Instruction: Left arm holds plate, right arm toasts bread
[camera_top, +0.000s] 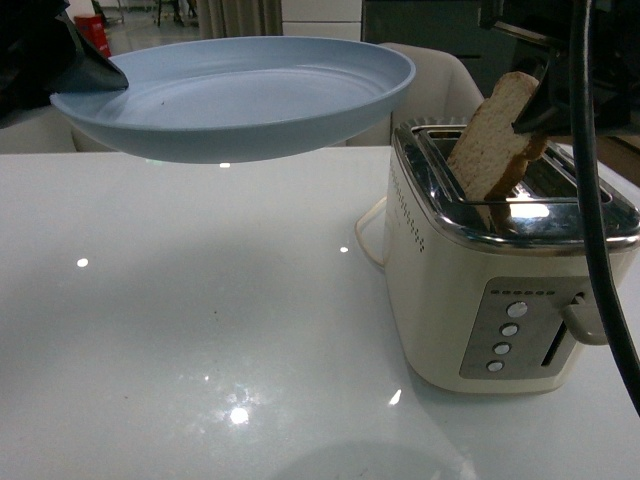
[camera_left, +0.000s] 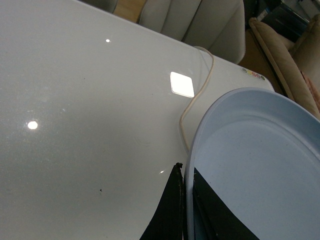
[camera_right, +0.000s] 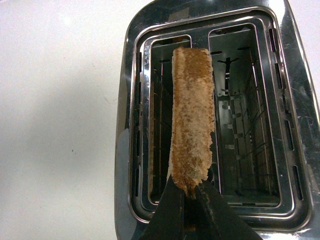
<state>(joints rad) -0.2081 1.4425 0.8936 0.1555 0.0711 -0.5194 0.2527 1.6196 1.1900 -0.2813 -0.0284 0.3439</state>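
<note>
My left gripper (camera_top: 105, 72) is shut on the rim of the pale-blue plate (camera_top: 240, 95) and holds it level, well above the white table at the upper left. In the left wrist view its black fingers (camera_left: 186, 172) pinch the plate's rim (camera_left: 260, 165). My right gripper (camera_top: 535, 115) is shut on the upper end of the slice of bread (camera_top: 492, 145), which leans tilted with its lower end inside a slot of the cream and chrome toaster (camera_top: 480, 300). In the right wrist view the bread (camera_right: 192, 125) stands edge-on over the toaster's slot (camera_right: 160, 125), clamped by the gripper (camera_right: 189, 192).
The toaster's cream cord (camera_left: 195, 100) loops across the white table (camera_top: 180, 330). A second toaster slot (camera_right: 245, 115) is empty. The toaster's side has a lever (camera_top: 585, 320) and round buttons (camera_top: 505, 340). Beige chairs (camera_left: 200, 20) stand beyond the table's far edge.
</note>
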